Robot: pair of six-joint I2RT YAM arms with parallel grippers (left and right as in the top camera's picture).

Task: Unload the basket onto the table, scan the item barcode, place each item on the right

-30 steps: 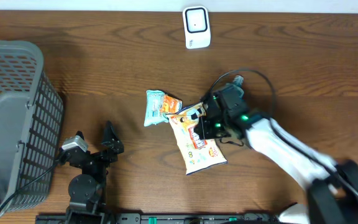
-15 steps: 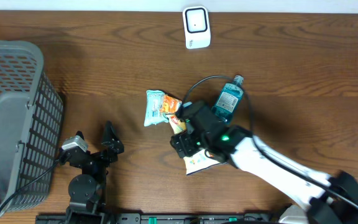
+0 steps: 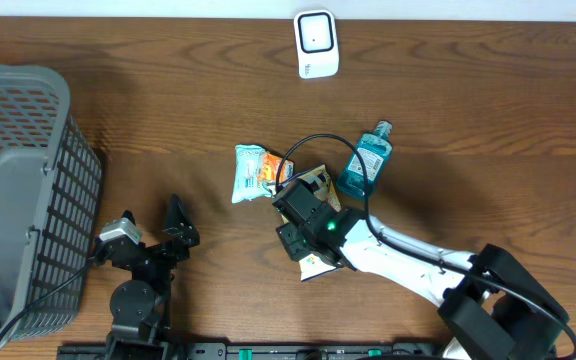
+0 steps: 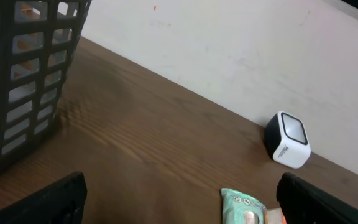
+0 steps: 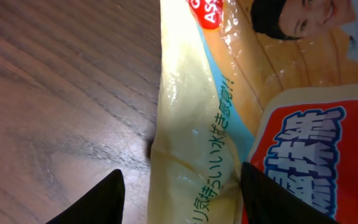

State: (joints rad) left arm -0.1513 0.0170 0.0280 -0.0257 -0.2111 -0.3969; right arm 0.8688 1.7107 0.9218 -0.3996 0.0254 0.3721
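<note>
right fingers (image 5: 107,200): spread, tips down on either side of the yellow pouch's (image 5: 191,124) long edge; no pinch that i can see.
left fingers (image 4: 61,199): spread wide on nothing, far from the scanner (image 3: 316,43) on the robot's side and well off to the left.
yellow pouch: flat on the bench (image 3: 168,110), well out from the scanner toward the robot, with the right arm over its middle.
long axis: runs roughly toward and away from the scanner, slightly slanted.
nearer arm: the right, already on it.
coming move: i'd guess close on that edge, lift, and carry it to the scanner; i can't see the barcode.
neighbours: blue bottle (image 3: 365,160) and teal packet (image 3: 251,172) lie just scanner-side of the pouch.
surface: dark glossy wood grain.
room: pale wall behind the scanner, basket (image 3: 18,200) far to its left.
</note>
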